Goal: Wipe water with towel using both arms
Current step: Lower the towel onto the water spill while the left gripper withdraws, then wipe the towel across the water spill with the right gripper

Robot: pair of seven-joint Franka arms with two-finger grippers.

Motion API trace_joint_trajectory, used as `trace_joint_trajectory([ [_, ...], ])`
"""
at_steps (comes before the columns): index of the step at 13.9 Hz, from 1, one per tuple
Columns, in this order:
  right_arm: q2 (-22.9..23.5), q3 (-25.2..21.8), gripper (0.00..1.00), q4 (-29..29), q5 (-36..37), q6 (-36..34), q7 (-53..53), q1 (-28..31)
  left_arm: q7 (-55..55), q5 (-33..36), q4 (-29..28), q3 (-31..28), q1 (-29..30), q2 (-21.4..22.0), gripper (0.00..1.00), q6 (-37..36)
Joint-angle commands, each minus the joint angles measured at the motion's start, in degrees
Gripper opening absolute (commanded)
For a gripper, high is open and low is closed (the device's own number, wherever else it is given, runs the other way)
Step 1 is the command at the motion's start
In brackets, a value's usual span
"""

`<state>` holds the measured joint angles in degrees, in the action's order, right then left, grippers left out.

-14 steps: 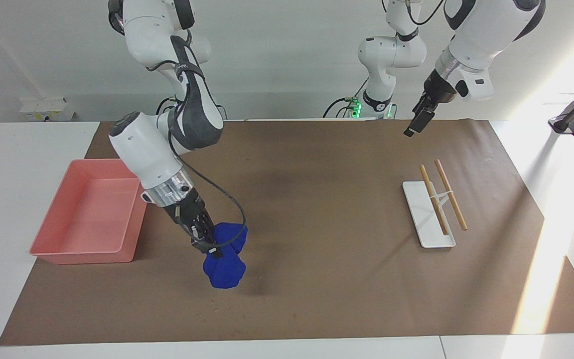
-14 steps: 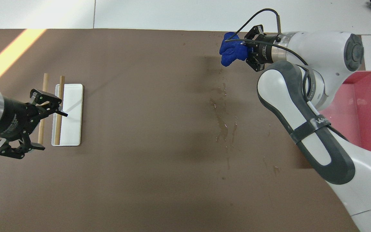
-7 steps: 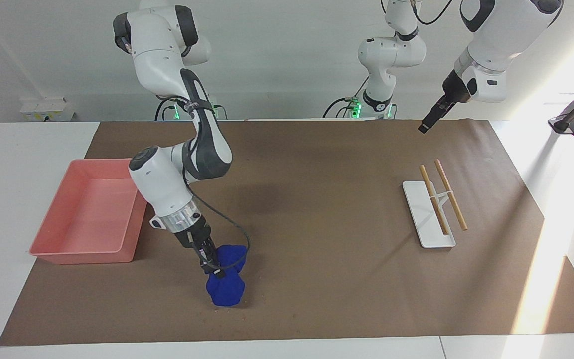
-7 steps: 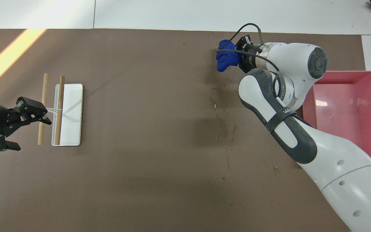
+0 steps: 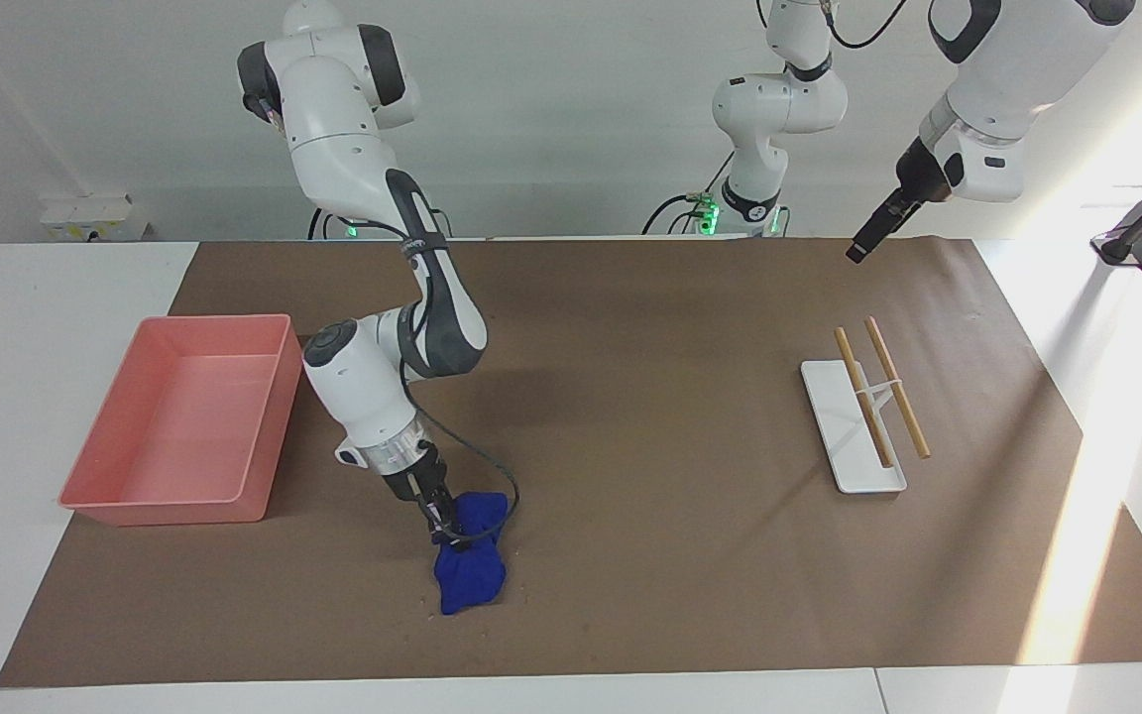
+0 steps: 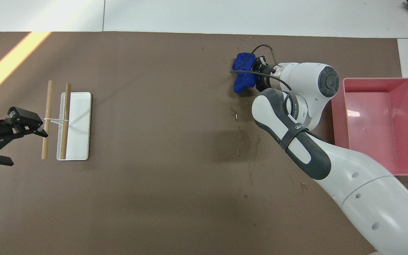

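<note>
The deep-blue towel (image 5: pixel 469 567) (image 6: pixel 243 72) is a lumpy bundle whose lower end rests on the brown mat. My right gripper (image 5: pixel 447 526) (image 6: pixel 257 73) is shut on its upper part, with the arm slanting down from beside the pink tray. The water (image 6: pixel 248 141) is a faint streak with specks on the mat, nearer to the robots than the towel. My left gripper (image 5: pixel 860 248) (image 6: pixel 27 147) hangs open and holds nothing, high over the mat at the left arm's end, and that arm waits.
A pink tray (image 5: pixel 170 511) (image 6: pixel 377 80) stands at the right arm's end of the mat. A white oblong dish (image 5: pixel 844 436) (image 6: pixel 80 124) with two wooden sticks (image 5: pixel 863 397) (image 6: pixel 48 117) along one long side lies toward the left arm's end.
My right gripper has brought the towel down onto the mat and shifted it slightly toward the left arm's end. My left gripper has drawn back toward its own end.
</note>
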<state>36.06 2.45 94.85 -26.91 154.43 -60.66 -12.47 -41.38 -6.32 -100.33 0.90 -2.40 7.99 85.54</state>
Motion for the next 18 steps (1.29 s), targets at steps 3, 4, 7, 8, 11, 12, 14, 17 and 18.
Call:
trace_joint_trajectory([
  [3, -4.7, 0.3, 0.0, 8.5, 0.9, -0.1, 0.5, -0.4, 11.5, 3.7, 0.6, 0.7, 0.6, 0.6, 1.0, -1.2],
  [4, -5.1, 0.3, 0.0, 8.8, 0.9, -1.0, 0.3, -1.3, 15.7, 5.9, 0.9, 0.8, 0.6, 0.7, 1.0, -1.6],
  [7, -6.9, 0.3, 0.0, 12.6, 0.9, -2.0, 0.3, -2.6, 28.8, 6.3, 2.2, -0.5, 0.8, 0.2, 1.0, -1.3],
  [8, -7.9, 0.3, 0.0, 14.5, 0.9, -2.1, 0.4, -3.2, 32.0, 6.5, 3.2, -1.6, 0.9, -0.1, 1.0, -1.3],
  [11, -12.7, 0.3, 0.0, 21.9, 0.9, -2.7, 0.9, -3.3, 38.5, 7.1, 3.2, -2.0, 3.1, -0.1, 1.0, 1.0],
  [12, -14.2, 0.3, 0.0, 24.4, 0.9, -2.9, 1.2, -3.3, 38.5, 7.1, 3.3, -2.0, 3.2, -0.3, 1.0, 1.9],
  [14, -16.7, 0.3, 0.0, 28.0, 0.9, -5.2, 4.0, -3.3, 38.5, 7.3, 4.0, -1.9, 2.9, -2.4, 1.0, 2.7],
  [17, -18.9, 0.3, 0.0, 30.0, 0.9, -11.1, 4.8, -3.0, 38.5, 7.3, 4.5, -1.8, 2.8, -4.1, 1.0, 4.4],
  [18, -19.7, 0.2, 0.0, 31.0, 0.9, -12.6, 4.6, -3.3, 38.5, 7.3, 4.5, -1.8, 2.8, -4.5, 1.0, 4.4],
])
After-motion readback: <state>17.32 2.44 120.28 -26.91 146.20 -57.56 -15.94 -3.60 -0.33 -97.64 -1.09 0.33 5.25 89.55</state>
